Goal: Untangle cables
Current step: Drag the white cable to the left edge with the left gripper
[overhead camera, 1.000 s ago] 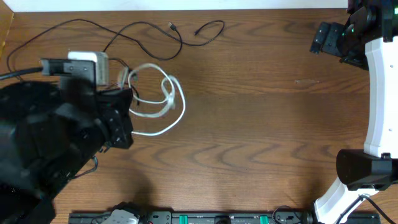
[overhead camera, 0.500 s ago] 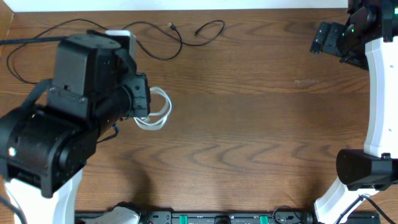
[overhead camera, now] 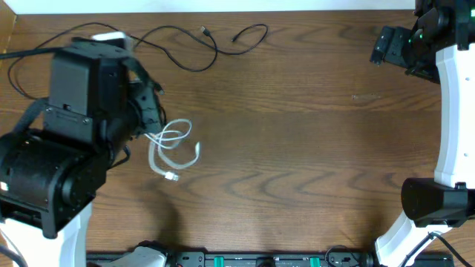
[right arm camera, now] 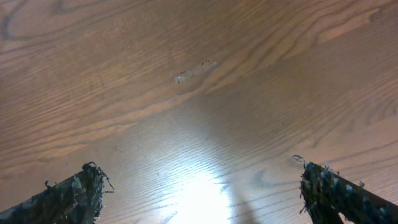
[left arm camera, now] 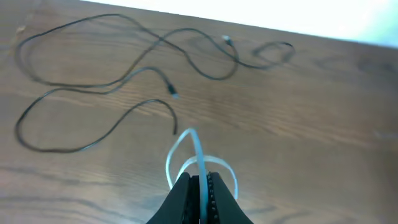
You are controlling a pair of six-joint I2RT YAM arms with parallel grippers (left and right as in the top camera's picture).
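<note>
Nearest, in the left wrist view, the left jaws are seen pressed shut on the white cable [left arm camera: 198, 155] — its loops are seen just beyond their tips. Farther off, the long black cables [left arm camera: 124, 81] are laid in loose curves on the tabletop [overhead camera: 312, 148] toward its far edge, one end lying just beside the white loop. At the far right corner, the right jaws are held wide apart — nothing is gripped between them.
</note>
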